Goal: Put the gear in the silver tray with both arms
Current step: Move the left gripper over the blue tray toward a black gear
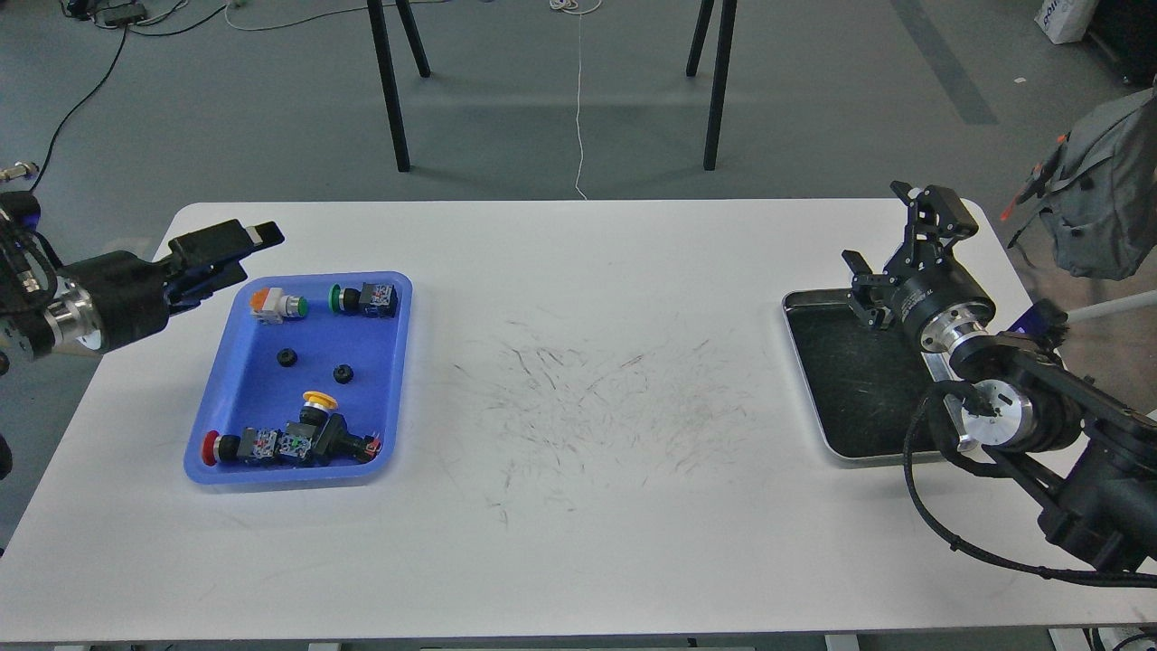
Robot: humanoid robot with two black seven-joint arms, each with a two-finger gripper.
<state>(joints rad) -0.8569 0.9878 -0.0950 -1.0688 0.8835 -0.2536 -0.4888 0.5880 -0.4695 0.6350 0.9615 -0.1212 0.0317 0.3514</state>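
Nearest the robot, the white table (578,542) is bare along its front edge, with a patch of dark scuff marks at its centre. At lower right, the right arm (1067,434) enters the view and extends across the silver tray (845,380), which lies flat near the table's right edge with its dark scratched bottom exposed. The right gripper (890,240) is raised above the tray's far right corner; its 2 fingers are spread wide and hold nothing.

On the left side, the blue tray (244,425) contains 2 small black gears (286,357) lying apart near its middle, 1 at (343,372), plus several push-button switches (289,443) along its near and far edges. The left gripper (230,253) hovers just beyond the blue tray's far left corner, jaws parted slightly, nothing between them.

Beyond the table, 4 black legs (390,90) stand on grey floor.
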